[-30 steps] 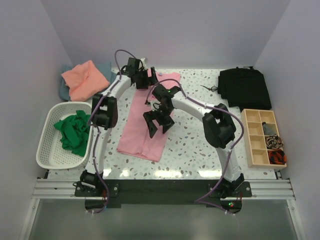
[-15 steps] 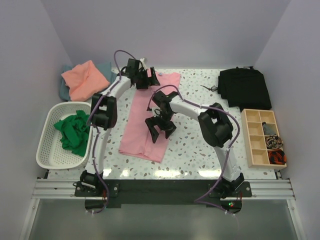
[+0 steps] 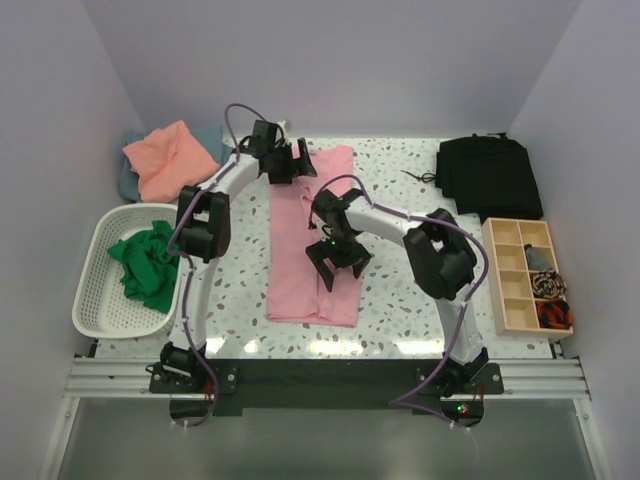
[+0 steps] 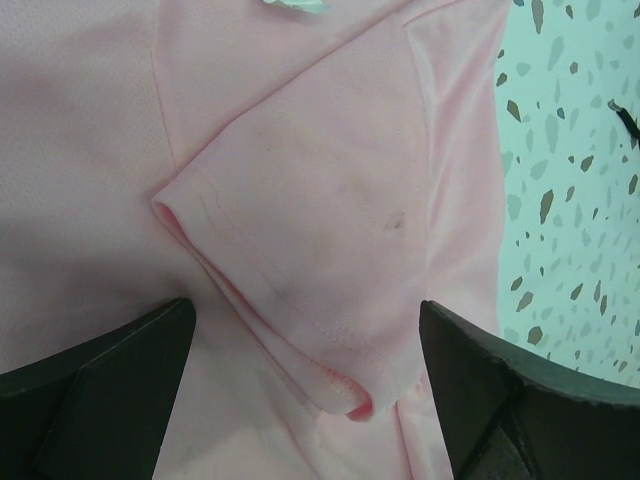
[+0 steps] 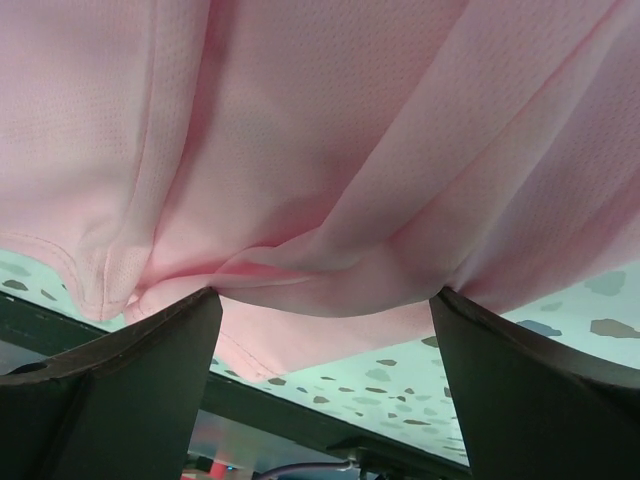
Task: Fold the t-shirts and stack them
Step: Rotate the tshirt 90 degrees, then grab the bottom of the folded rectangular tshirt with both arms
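Note:
The light pink t-shirt (image 3: 302, 285) lies as a long folded strip down the middle of the table. My left gripper (image 3: 292, 164) is open over its far end. In the left wrist view the gripper (image 4: 305, 340) straddles a folded sleeve of the shirt (image 4: 300, 170). My right gripper (image 3: 338, 264) is open over the shirt's right side, toward the near end. In the right wrist view the gripper (image 5: 325, 320) has bunched pink cloth (image 5: 330, 120) between its spread fingers. The salmon-orange shirt (image 3: 168, 158) lies crumpled on the grey-blue one (image 3: 211, 136) at the far left. The green shirt (image 3: 148, 262) sits in a basket.
A white basket (image 3: 98, 305) stands at the left edge. A black folded cloth (image 3: 490, 172) lies at the far right. A wooden compartment tray (image 3: 510, 272) with small items stands at the right edge.
The pink shirt's near end has swung right, so it now lies straighter. My right gripper has moved right and nearer with it. My left gripper has hardly moved.

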Robot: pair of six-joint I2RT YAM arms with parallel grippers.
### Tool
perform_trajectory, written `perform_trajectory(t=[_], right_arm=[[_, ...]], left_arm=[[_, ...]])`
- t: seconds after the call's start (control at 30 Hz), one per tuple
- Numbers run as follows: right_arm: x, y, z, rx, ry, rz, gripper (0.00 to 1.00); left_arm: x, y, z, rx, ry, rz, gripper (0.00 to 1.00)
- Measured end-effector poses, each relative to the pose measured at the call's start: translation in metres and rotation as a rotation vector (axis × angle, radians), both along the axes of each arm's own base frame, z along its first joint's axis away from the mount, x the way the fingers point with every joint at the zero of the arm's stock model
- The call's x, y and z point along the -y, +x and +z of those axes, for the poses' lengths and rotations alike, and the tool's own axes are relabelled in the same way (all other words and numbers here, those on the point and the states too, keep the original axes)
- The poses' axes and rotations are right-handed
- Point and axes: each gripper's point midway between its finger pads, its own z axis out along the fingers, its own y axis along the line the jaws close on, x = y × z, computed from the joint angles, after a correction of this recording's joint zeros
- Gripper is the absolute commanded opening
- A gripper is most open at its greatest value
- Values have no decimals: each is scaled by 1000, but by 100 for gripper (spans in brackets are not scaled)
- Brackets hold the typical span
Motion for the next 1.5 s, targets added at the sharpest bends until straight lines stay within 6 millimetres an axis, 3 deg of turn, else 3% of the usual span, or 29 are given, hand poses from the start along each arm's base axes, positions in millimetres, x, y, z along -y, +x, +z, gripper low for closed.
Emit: perform_trajectory(t=[0.13, 0.23, 0.33, 0.4, 0.47, 0.53, 0.63, 0.77, 0.83, 0.93, 1.07, 1.3, 1.5], right_arm=[[0, 3, 7, 26, 14, 16, 92], [0, 10, 25, 83, 38, 9, 94], [-2, 26, 65, 193, 92, -18, 95], [-3, 39, 93, 271, 131, -48, 95], [3, 49, 112, 327, 147, -91, 95], [16, 54, 118, 341, 136, -140, 95], [41, 60, 107, 297, 112, -250, 95], [83, 56, 84, 166, 97, -423, 93], [93, 54, 81, 123, 106, -478, 91], [83, 42, 82, 69, 164, -484, 90], [72, 7, 79, -25, 208, -458, 89], [80, -40, 72, -110, 221, -466, 89], [80, -67, 60, -124, 212, -469, 89]], left_arm=[[0, 4, 6, -12, 10, 5, 100], [-3, 10, 16, 2, 30, 25, 100], [-8, 11, 35, 33, 55, 52, 100], [-18, -3, 47, 29, 88, 70, 100], [-31, -27, 63, 22, 126, 90, 100], [-44, -58, 80, 16, 156, 103, 100], [-61, -105, 101, 6, 178, 115, 100], [-77, -170, 100, -54, 195, 108, 100], [-83, -199, 92, -106, 203, 95, 100], [-86, -235, 83, -171, 207, 70, 100], [-83, -287, 81, -228, 197, 27, 100], [-71, -378, 68, -320, 159, -67, 100], [-85, -421, 40, -396, 161, -62, 99]])
